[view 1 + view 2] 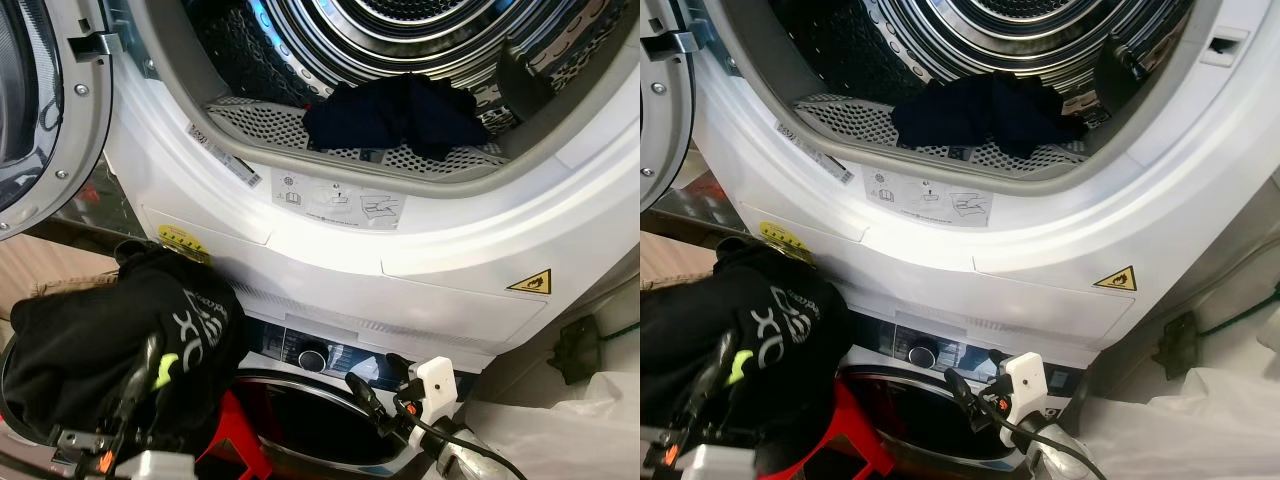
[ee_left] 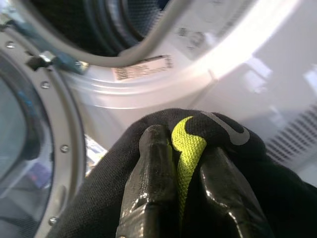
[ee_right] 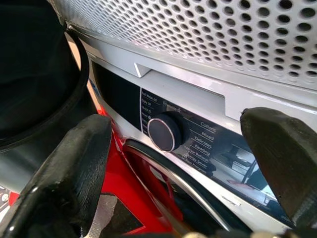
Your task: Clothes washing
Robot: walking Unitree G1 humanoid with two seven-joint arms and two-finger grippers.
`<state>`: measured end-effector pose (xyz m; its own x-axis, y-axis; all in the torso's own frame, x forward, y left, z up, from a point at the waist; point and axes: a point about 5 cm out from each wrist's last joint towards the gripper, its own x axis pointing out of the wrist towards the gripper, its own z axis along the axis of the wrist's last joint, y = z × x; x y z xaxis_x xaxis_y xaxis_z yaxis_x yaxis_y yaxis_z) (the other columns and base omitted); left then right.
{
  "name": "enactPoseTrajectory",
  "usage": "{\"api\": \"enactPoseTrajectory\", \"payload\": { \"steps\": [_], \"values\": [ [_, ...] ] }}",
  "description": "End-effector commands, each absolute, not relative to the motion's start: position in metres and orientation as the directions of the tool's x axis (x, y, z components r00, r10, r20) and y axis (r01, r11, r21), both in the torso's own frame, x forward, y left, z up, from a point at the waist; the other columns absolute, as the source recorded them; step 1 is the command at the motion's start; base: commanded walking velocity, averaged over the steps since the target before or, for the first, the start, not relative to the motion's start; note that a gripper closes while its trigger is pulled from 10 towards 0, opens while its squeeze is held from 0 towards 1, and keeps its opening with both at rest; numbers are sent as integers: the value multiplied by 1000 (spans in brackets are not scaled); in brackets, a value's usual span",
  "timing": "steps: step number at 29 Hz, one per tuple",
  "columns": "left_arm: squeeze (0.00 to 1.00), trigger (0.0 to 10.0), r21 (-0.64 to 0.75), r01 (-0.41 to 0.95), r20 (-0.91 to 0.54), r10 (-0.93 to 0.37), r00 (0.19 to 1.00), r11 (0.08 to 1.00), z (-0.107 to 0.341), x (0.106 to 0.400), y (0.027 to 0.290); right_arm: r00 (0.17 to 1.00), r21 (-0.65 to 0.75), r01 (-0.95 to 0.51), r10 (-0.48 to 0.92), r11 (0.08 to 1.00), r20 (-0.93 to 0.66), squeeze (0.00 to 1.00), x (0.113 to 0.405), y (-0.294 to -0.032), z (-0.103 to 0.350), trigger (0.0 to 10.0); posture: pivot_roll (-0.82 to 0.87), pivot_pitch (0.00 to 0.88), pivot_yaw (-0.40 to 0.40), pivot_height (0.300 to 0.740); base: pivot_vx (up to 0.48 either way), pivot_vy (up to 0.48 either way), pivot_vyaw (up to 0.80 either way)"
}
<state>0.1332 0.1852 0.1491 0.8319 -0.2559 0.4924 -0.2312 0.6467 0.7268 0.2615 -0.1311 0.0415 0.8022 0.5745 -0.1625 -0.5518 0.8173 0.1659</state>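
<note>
My left gripper [image 2: 184,145] is shut on a black garment [image 1: 100,330] with white lettering and a neon yellow print [image 2: 187,148], holding it low on the left, below the upper machine's open drum [image 1: 350,165]. A dark navy garment [image 1: 400,115] lies on the perforated lip inside that drum. My right gripper [image 1: 378,378] stands open in front of the lower machine's control panel, its fingers [image 3: 74,163] on either side of the round dial [image 3: 163,134], with nothing between them.
The upper machine's round door [image 1: 40,100] hangs open at the left. Under the control panel is the lower machine's dark door ring [image 1: 310,420], with a red object [image 1: 235,440] beside it. White sheeting [image 1: 560,430] lies at the lower right.
</note>
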Motion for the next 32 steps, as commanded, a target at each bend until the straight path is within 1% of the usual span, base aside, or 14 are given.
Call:
{"api": "enactPoseTrajectory", "payload": {
  "steps": [1,3,8,10,12,16,18,19,22,23,25,27,28,32],
  "values": [
    [0,0,738,-208,486,-292,824,642,148,130,184,805,167,-544,567,823,-172,0,261,-135,39,10000,64,100,-30,740,0,0,0],
    [0,0,773,-93,440,-426,790,628,150,130,175,799,165,-551,575,818,-178,0,262,-135,38,10000,79,91,-32,740,0,0,0],
    [0,0,805,74,360,-584,727,588,152,133,167,790,160,-565,587,809,-176,0,265,-131,38,10000,84,87,-29,740,0,0,0],
    [0,0,807,83,361,-599,715,585,153,133,166,790,160,-566,588,808,-176,0,266,-131,38,10000,85,87,-28,740,0,0,0],
    [0,0,779,181,332,-640,693,600,154,134,160,784,161,-573,595,803,-175,0,266,-128,38,10000,90,88,-25,740,0,0,0],
    [0,0,750,334,246,-709,661,571,148,131,157,776,160,-582,603,798,-184,0,265,-128,35,10000,88,91,-22,740,0,0,0],
    [0,0,716,441,171,-749,640,540,142,129,157,774,157,-585,605,796,-185,0,264,-128,35,10000,92,94,-22,740,0,0,0],
    [0,0,669,574,52,-800,598,472,135,128,156,775,155,-584,604,797,-186,0,265,-130,35,10000,95,98,-17,740,0,0,0],
    [0,0,622,705,-105,-856,506,341,128,124,156,779,154,-577,597,802,-191,0,265,-133,34,10000,102,102,-16,740,0,0,0],
    [0,0,563,758,-171,-852,495,328,123,125,161,780,154,-576,596,803,-193,0,265,-133,33,10000,101,104,-13,740,0,0,0],
    [0,0,476,818,-257,-838,481,324,118,128,170,779,153,-576,596,803,-194,0,265,-133,32,10000,99,105,-8,740,0,0,0],
    [0,0,439,832,-288,-825,487,339,115,129,177,780,152,-576,596,803,-192,0,265,-132,33,10000,95,107,-5,740,0,0,0],
    [0,0,433,819,-259,-819,512,376,119,134,178,783,156,-573,594,805,-187,0,266,-132,33,10000,93,106,-7,740,0,0,0],
    [0,0,411,820,-236,-822,518,399,125,141,177,783,158,-573,594,804,-183,0,266,-131,33,10000,97,108,-9,740,0,0,0]
  ]
}}
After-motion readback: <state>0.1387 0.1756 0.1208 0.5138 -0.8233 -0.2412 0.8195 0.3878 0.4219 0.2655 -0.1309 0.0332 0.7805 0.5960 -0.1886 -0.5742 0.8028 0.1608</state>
